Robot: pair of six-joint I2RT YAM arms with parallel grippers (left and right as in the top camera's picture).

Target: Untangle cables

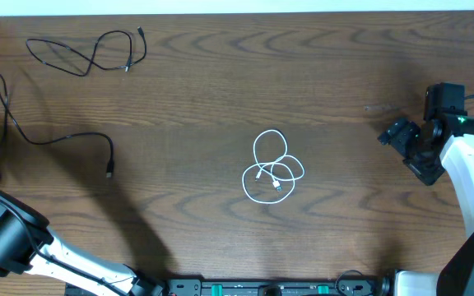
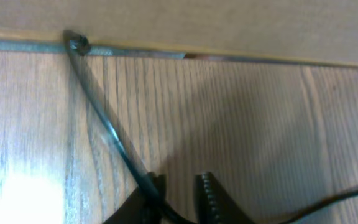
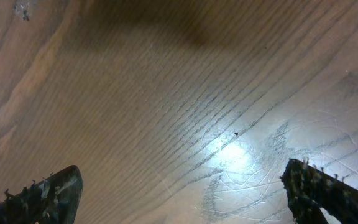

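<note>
Closest to the lens on the left wrist view is the left gripper [image 2: 180, 184], its two dark fingers drawn near each other with a narrow gap showing. One black cable [image 2: 104, 118] slants down from 11 o'clock and meets the left-hand finger [image 2: 149, 198] right at its tip. Pinched or only brushing? Cannot tell from here. The cable's far end lies at the seam where the wooden table [image 2: 260, 124] meets a pale surface.

From overhead, that same black cable [image 1: 110, 160] snakes along the 9 o'clock side of the table [image 1: 220, 82]. The second black cable [image 1: 95, 57] lies in loose curves up at 10 o'clock, apart from the first. The white cable [image 1: 270, 170] sits dead centre, coiled over itself in a few small loops, well clear of both black ones.

Out at 3 o'clock, the right gripper [image 1: 406, 144] hovers over bare wood, nothing near it. Its wrist view confirms it: right gripper [image 3: 185, 199] spread wide, fingers at opposite edges, only glossy grain between them. The left arm [image 1: 6, 238] reaches in from 8 o'clock.
</note>
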